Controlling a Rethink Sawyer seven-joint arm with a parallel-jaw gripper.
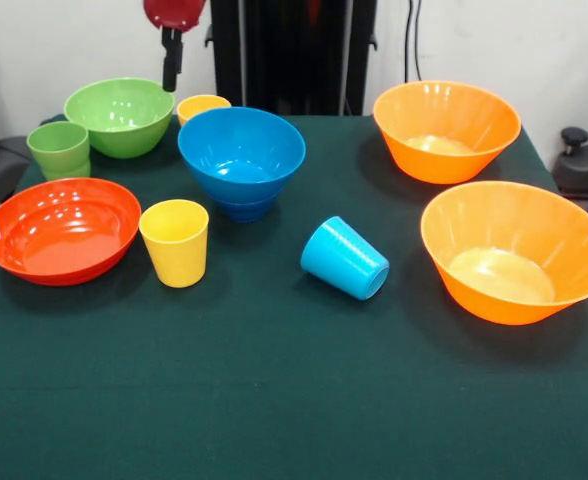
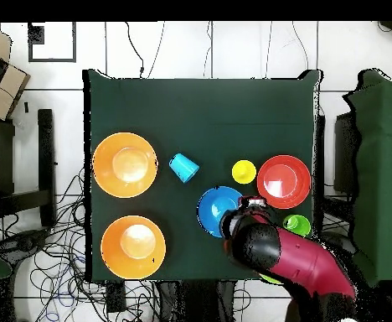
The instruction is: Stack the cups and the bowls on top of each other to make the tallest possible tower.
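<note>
My gripper [image 1: 172, 62] hangs high at the table's far side, above the gap between the green bowl [image 1: 120, 115] and the far yellow cup [image 1: 202, 105]; it holds nothing that I can see. The light blue bowl [image 1: 242, 150] sits on a darker blue piece [image 1: 246, 209], a low two-piece tower. A green cup [image 1: 59, 148], the red-orange bowl [image 1: 62, 228] and a second yellow cup [image 1: 175, 240] stand at the left. The light blue cup [image 1: 345, 257] lies on its side. Two orange bowls [image 1: 446, 128] [image 1: 514, 250] stand at the right.
In the overhead view the red arm [image 2: 296, 258] covers most of the green bowl and reaches beside the blue bowl [image 2: 214, 210]. The green table cloth [image 1: 274, 400] is bare toward the front edge. Cables and dark stands ring the table.
</note>
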